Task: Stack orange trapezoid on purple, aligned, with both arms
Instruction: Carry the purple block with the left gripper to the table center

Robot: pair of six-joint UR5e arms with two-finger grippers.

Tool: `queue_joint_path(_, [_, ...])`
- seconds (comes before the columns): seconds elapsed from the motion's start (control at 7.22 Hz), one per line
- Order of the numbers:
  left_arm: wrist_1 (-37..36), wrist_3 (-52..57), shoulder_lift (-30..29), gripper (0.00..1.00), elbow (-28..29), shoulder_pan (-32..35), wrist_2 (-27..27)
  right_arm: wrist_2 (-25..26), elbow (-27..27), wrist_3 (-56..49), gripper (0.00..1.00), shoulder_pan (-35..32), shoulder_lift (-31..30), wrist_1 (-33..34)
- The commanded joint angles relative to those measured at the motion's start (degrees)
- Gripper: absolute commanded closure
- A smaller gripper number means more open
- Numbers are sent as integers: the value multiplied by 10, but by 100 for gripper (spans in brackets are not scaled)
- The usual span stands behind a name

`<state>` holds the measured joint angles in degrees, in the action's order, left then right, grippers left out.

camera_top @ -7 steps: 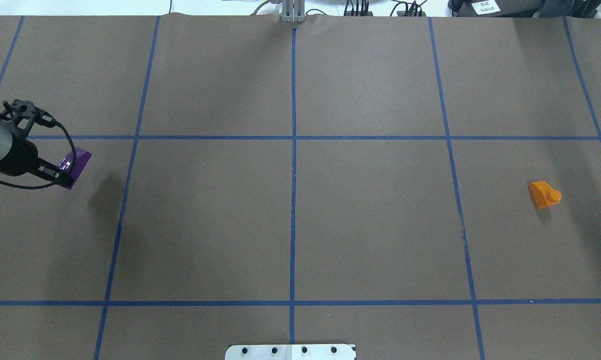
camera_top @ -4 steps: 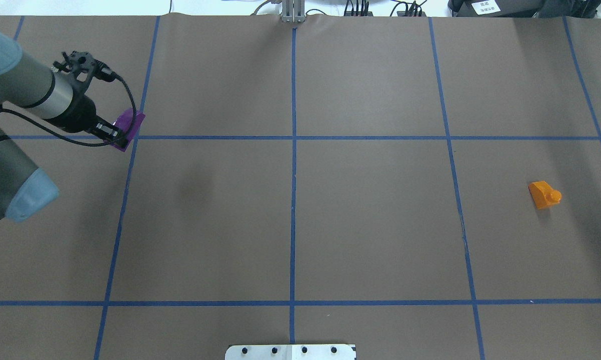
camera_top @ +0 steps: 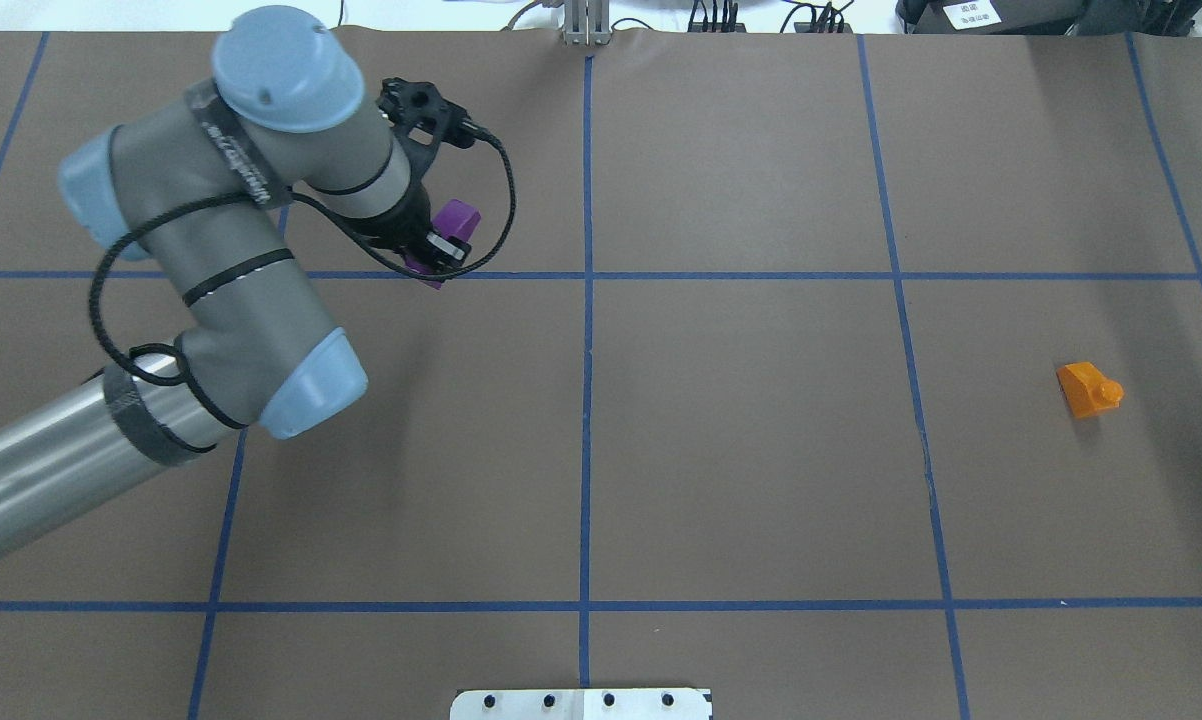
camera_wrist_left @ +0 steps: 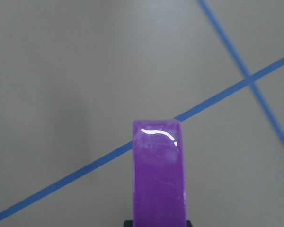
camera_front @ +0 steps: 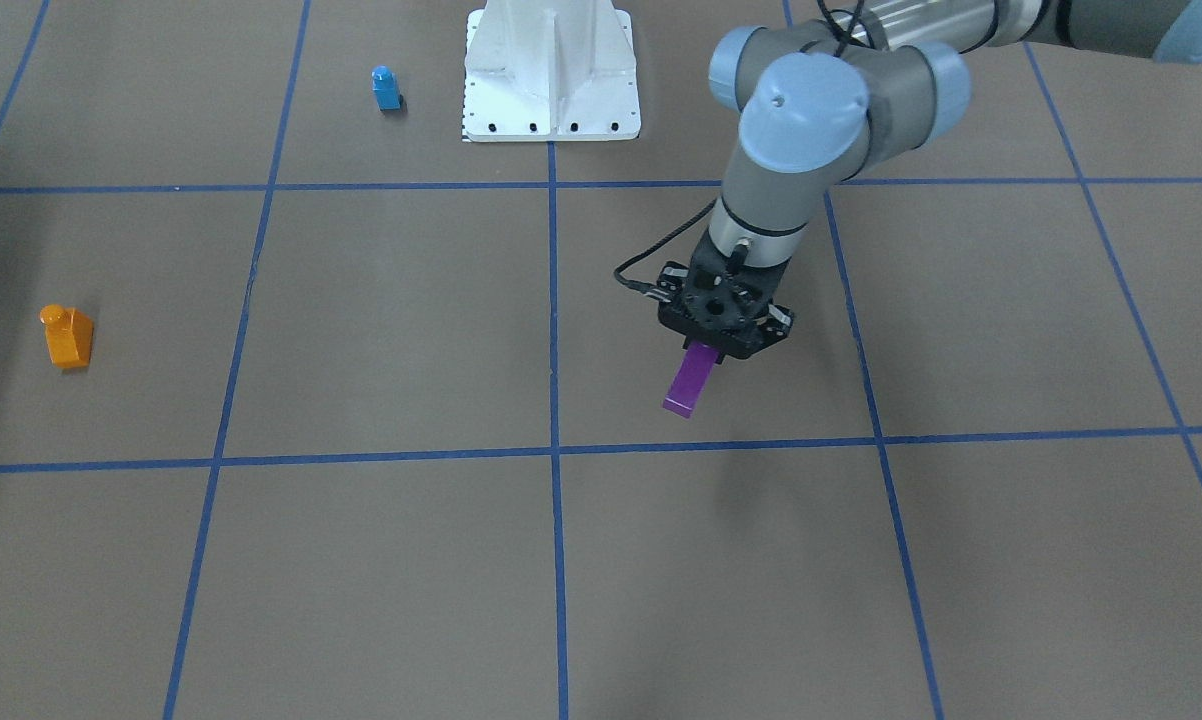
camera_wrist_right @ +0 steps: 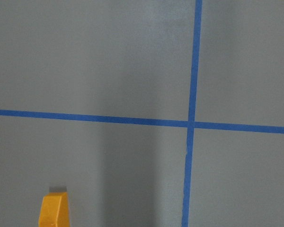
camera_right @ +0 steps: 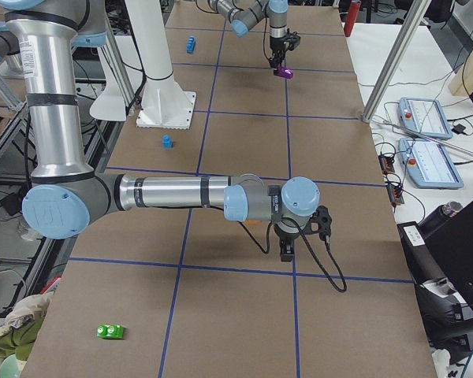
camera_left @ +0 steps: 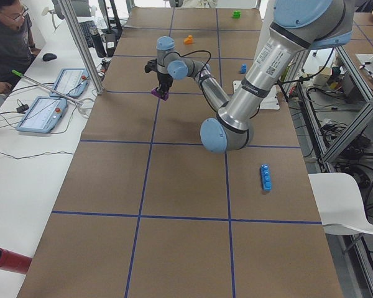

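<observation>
You had the left gripper [camera_front: 706,349] clamped on the purple [camera_front: 689,382], up in the air left of centre — orange [camera_front: 66,337] lay ungrasped far right, right gripper [camera_right: 287,250] open-or-closed couldn't be told, stacking all left.

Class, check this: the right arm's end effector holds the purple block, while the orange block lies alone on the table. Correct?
Wrong arm: the left end effector holds the purple block, as the overhead view shows. The orange block does lie alone.

Grey/silver arms [camera_top: 246,300], lt-blue caps [camera_top: 279,65], blk cables [camera_top: 509,200]
</observation>
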<state>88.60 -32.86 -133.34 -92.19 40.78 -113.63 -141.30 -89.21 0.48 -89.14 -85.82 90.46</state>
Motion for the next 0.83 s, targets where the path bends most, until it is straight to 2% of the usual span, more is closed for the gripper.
queue_joint_path(0.0, [-3,-18,-92,100,97,-56,63,0,2,0,0,0,0,0])
queue_joint_path(0.42, [89,-41,-120,100,204,-83,85,-1,1,0,0,0,0,-1])
queue_joint_path(0.69, [91,-39,-128,100,222,-94,93,-1,1,0,0,0,0,-1])
